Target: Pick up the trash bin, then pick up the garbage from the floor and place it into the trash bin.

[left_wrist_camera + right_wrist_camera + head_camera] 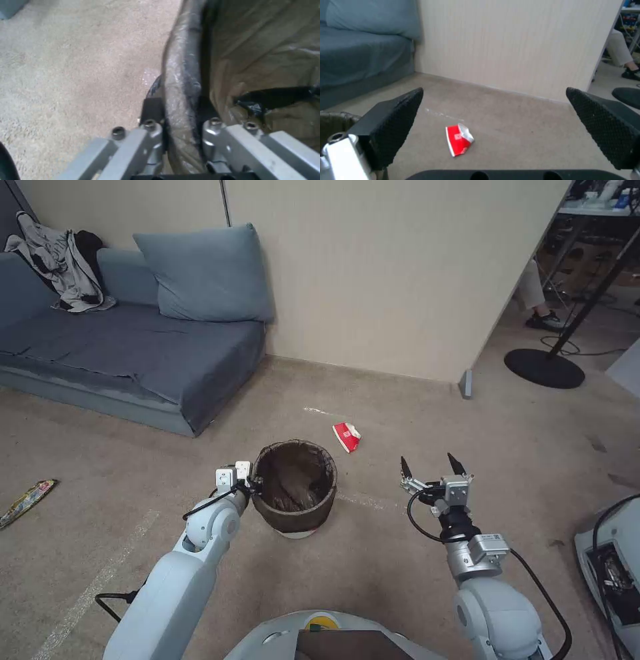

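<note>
Left gripper sits at the rim of the trash bin, on the bin's left side. In the left wrist view its jaws are closed onto the rim, one finger outside the wall, the other inside against the dark bag liner. Bin is upright; its white base shows under the folded bag. Cannot tell whether it is lifted or resting on the carpet.

Right gripper hangs above the carpet to the right of the bin, jaws spread wide, holding nothing. Its wrist view looks straight at a red snack packet lying crumpled on the carpet, beyond the bin towards the wall. A second wrapper lies at the far left edge of the carpet, well apart from both arms.

Risks, as judgement:
- Grip is on one side of the rim only, through slippery bag film; the bin may tilt or slip out.
- Liner may pull free of the rim under load.
- Packet is crumpled; fingertips could skid over it or snag carpet pile.
</note>
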`<state>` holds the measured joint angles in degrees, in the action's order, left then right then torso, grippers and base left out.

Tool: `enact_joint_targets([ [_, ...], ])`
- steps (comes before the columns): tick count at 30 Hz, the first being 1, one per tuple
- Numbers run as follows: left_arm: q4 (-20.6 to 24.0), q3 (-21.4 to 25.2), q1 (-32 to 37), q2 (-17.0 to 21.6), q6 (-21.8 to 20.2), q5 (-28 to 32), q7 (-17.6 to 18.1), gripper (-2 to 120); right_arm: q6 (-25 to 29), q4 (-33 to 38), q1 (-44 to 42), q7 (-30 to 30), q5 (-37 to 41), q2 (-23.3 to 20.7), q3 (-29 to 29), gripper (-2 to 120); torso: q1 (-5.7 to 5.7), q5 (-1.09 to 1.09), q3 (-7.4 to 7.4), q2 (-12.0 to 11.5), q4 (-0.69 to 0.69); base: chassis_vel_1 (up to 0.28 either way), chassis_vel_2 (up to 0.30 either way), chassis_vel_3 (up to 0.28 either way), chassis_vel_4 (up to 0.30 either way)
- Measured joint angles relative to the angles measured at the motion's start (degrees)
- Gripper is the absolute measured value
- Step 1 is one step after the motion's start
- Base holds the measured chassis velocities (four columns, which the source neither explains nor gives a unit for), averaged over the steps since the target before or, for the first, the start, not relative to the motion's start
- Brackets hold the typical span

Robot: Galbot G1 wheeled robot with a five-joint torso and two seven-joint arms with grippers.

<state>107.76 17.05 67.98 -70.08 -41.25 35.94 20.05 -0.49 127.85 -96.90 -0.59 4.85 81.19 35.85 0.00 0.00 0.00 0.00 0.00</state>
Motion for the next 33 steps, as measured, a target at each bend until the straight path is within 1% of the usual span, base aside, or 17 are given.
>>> enact_joint_targets([
  [8, 0.66, 0.15, 0.34, 0.38, 0.94, 0.33, 0.04, 7, -0.33, 0.10, 0.18, 0.05, 0.17, -0.22, 0.01, 100, 0.00, 0.00, 0.00, 0.00, 0.00, 0.000, 0.000, 0.000, 0.000],
  [11, 2.45, 0.65, 1.12, 0.47, 2.61, 2.16, 1.30, 7, -0.46, 0.54, 0.19, 0.26, 0.21, -0.26, 0.18, 100, 0.00, 0.00, 0.00, 0.00, 0.00, 0.000, 0.000, 0.000, 0.000],
  [12, 2.45, 0.65, 1.12, 0.47, 2.61, 2.16, 1.30, 7, -0.46, 0.54, 0.19, 0.26, 0.21, -0.26, 0.18, 100, 0.00, 0.00, 0.00, 0.00, 0.00, 0.000, 0.000, 0.000, 0.000],
  [14, 4.58, 1.20, 2.54, 0.68, 5.19, 3.22, 2.31, 7, -0.50, 0.77, 0.22, 0.51, 0.28, -0.40, 0.35, 100, 0.00, 0.00, 0.00, 0.00, 0.00, 0.000, 0.000, 0.000, 0.000],
  [15, 5.56, 1.59, 3.11, 0.82, 5.87, 3.34, 2.48, 7, -0.52, 0.86, 0.24, 0.56, 0.32, -0.48, 0.41, 100, 0.00, 0.00, 0.00, 0.00, 0.00, 0.000, 0.000, 0.000, 0.000],
  [16, 5.56, 1.59, 3.11, 0.82, 5.87, 3.34, 2.48, 7, -0.52, 0.86, 0.24, 0.56, 0.32, -0.48, 0.41, 100, 0.00, 0.00, 0.00, 0.00, 0.00, 0.000, 0.000, 0.000, 0.000],
  [19, 9.82, 3.05, 5.75, 1.55, 8.49, 3.57, 2.59, 7, -0.69, 1.16, 0.28, 0.68, 0.49, -0.59, 0.47, 100, 0.00, 0.00, 0.00, 0.00, 0.00, 0.000, 0.000, 0.000, 0.000],
  [20, 9.82, 3.05, 5.75, 1.55, 8.49, 3.57, 2.59, 7, -0.69, 1.16, 0.28, 0.68, 0.49, -0.59, 0.47, 100, 0.00, 0.00, 0.00, 0.00, 0.00, 0.000, 0.000, 0.000, 0.000],
  [22, 12.43, 4.02, 7.28, 1.95, 10.20, 3.38, 2.48, 7, -0.80, 1.23, 0.38, 0.69, 0.53, -0.58, 0.47, 100, 0.00, 0.01, 0.00, 0.00, 0.00, 0.000, 0.000, 0.000, 0.000],
  [25, 15.88, 5.01, 9.55, 2.24, 13.36, 1.28, 2.04, 7, -1.07, 1.33, 0.52, 0.72, 0.60, -0.55, 0.44, 100, 0.00, 0.00, 0.00, 0.00, 0.00, 0.000, 0.000, 0.000, 0.000],
  [26, 15.88, 5.01, 9.55, 2.24, 13.36, 1.28, 2.04, 7, -1.07, 1.33, 0.52, 0.72, 0.60, -0.55, 0.44, 100, 0.00, 0.00, 0.00, 0.00, 0.00, 0.000, 0.000, 0.000, 0.000],
  [28, 18.05, 5.80, 10.91, 1.99, 15.32, -0.85, 1.96, 7, -1.55, 1.50, 0.53, 0.77, 0.57, -0.49, 0.46, 100, 0.00, 0.01, 0.00, 0.00, 0.00, 0.000, 0.000, 0.000, 0.000],
  [29, 18.57, 5.95, 11.14, 1.86, 15.63, -1.05, 1.98, 7, -1.67, 1.56, 0.50, 0.79, 0.57, -0.44, 0.50, 100, 0.00, 0.01, 0.00, 0.00, 0.01, 0.000, 0.000, 0.000, 0.000],
  [30, 20.02, 6.24, 11.61, 1.40, 16.00, -1.26, 2.03, 7, -1.89, 1.76, 0.29, 1.00, 0.43, -0.18, 0.73, 100, 0.00, 0.00, 0.00, 0.00, 0.01, 0.000, 0.000, 0.000, 0.000],
  [33, 21.13, 6.48, 12.09, 1.03, 16.38, -1.42, 1.80, 7, -2.04, 2.00, 0.13, 1.25, 0.37, 0.07, 0.91, 100, 0.00, 0.00, 0.00, 0.00, -0.02, 0.000, 0.000, 0.000, 0.000],
])
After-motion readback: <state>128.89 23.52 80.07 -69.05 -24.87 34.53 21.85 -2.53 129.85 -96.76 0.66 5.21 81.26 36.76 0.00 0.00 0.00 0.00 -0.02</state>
